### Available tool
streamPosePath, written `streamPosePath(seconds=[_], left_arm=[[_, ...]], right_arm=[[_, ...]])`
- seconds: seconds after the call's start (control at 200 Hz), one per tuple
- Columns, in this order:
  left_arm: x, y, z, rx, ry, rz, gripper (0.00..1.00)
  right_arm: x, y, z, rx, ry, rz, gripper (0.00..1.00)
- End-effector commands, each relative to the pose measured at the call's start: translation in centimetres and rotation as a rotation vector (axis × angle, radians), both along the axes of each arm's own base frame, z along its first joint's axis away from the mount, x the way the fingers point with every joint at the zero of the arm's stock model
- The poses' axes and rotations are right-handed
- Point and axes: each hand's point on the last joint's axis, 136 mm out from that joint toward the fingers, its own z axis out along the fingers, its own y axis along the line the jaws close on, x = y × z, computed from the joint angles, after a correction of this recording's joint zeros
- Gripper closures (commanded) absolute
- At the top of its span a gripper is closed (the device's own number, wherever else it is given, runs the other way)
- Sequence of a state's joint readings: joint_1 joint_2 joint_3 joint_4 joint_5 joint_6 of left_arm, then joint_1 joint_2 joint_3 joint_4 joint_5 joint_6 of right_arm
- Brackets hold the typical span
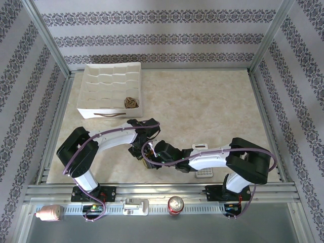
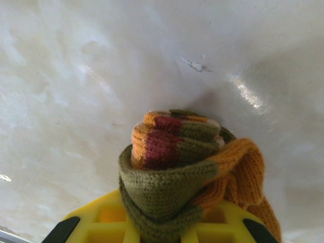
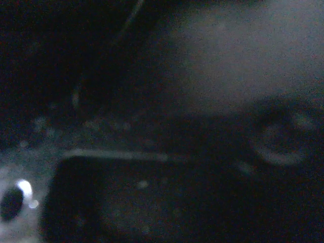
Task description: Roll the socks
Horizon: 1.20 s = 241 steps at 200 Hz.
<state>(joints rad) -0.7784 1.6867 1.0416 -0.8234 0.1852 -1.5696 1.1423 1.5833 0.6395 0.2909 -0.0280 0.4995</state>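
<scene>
Left gripper: clamped around the rolled olive sock, over the worktop. Right gripper: close beside it, grip impossible to tell.

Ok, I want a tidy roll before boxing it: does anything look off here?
The green sock in the left claw is bundled, but its orange end hangs loose at the right of the roll. The right wrist picture is too dark to judge.
</scene>
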Motion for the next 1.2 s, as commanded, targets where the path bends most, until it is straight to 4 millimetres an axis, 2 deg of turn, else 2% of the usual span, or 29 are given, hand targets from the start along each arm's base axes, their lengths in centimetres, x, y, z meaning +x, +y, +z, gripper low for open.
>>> streamPosePath(seconds=[0.0, 0.06, 0.165, 0.24, 0.345, 0.475, 0.61, 0.739, 0.849, 0.949, 1.199], left_arm=[[-0.9, 0.2, -1.7, 0.017, 0.030, -0.033, 1.00], [-0.5, 0.0, -1.1, -0.006, 0.003, -0.035, 0.88], [0.9, -0.3, 0.6, -0.063, -0.092, -0.013, 0.59], [1.9, -0.7, 1.7, -0.132, -0.166, 0.019, 0.41], [3.5, -1.1, 3.2, -0.217, -0.260, 0.049, 0.27], [4.9, -1.3, 4.2, -0.302, -0.356, 0.087, 0.15], [4.9, -1.2, 4.6, -0.353, -0.396, 0.081, 0.15], [3.2, -0.1, 4.3, -0.359, -0.385, 0.077, 0.24], [2.8, 0.4, 4.8, -0.390, -0.441, 0.061, 0.31], [2.6, -0.5, 5.2, -0.456, -0.464, 0.027, 0.35], [1.0, -2.5, 2.9, -0.473, -0.405, -0.039, 0.39]], right_arm=[[-1.3, -1.1, -2.8, -0.077, 0.113, 0.023, 0.78], [-2.0, -2.2, -3.8, -0.101, 0.157, 0.018, 0.88], [-3.2, -4.2, -5.1, -0.114, 0.234, 0.015, 1.00], [-3.9, -5.5, -5.7, -0.116, 0.269, 0.014, 1.00], [-4.5, -6.7, -6.4, -0.108, 0.320, 0.020, 1.00], [-5.1, -7.3, -7.4, -0.105, 0.385, 0.039, 1.00], [-4.8, -8.3, -8.2, -0.095, 0.421, 0.006, 1.00], [-4.1, -9.0, -8.2, -0.063, 0.459, -0.035, 1.00], [-3.9, -9.1, -8.2, -0.035, 0.514, -0.043, 1.00], [-4.0, -9.0, -8.3, -0.016, 0.568, -0.041, 1.00], [-3.5, -9.8, -9.1, -0.010, 0.668, -0.092, 1.00]])
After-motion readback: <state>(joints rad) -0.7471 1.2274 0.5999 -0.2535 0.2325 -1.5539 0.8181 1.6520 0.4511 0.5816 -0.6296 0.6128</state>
